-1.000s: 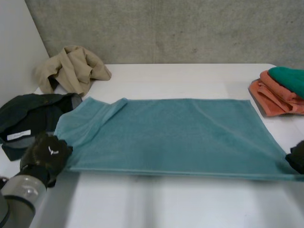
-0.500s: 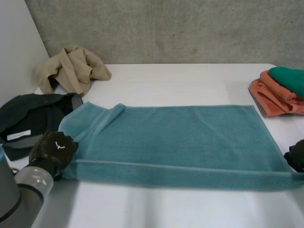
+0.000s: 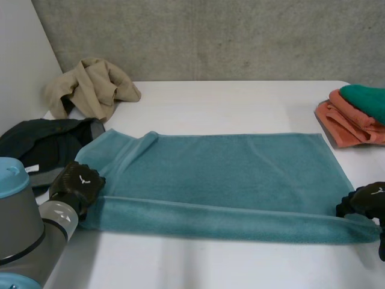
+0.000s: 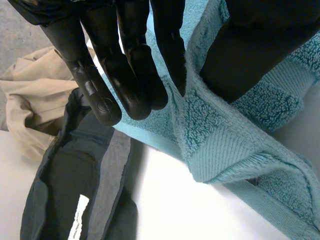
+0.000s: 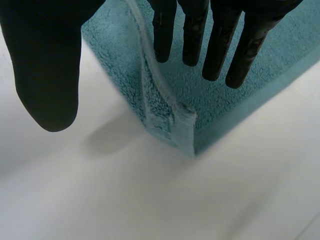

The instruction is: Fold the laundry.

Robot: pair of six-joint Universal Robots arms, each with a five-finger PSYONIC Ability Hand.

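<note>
A teal towel (image 3: 222, 174) lies spread across the white table (image 3: 228, 99), its near edge doubled over into a thick fold. My left hand (image 3: 77, 183) is at the towel's near left corner. In the left wrist view the towel (image 4: 225, 145) runs between the straight fingers (image 4: 125, 75) and the thumb, pinched there. My right hand (image 3: 368, 201) sits at the near right corner. In the right wrist view its fingers (image 5: 220, 40) are straight and spread from the thumb, and the folded towel corner (image 5: 170, 115) lies free on the table beneath them.
A crumpled beige garment (image 3: 90, 87) lies at the far left, and a dark garment (image 3: 42, 144) with a white label is just left of the towel. A folded orange and green stack (image 3: 355, 117) sits at the right edge. A concrete wall stands behind.
Both hands carried the towel's near edge away from me and laid it over as a fold. The right hand opened and let go of its corner.
</note>
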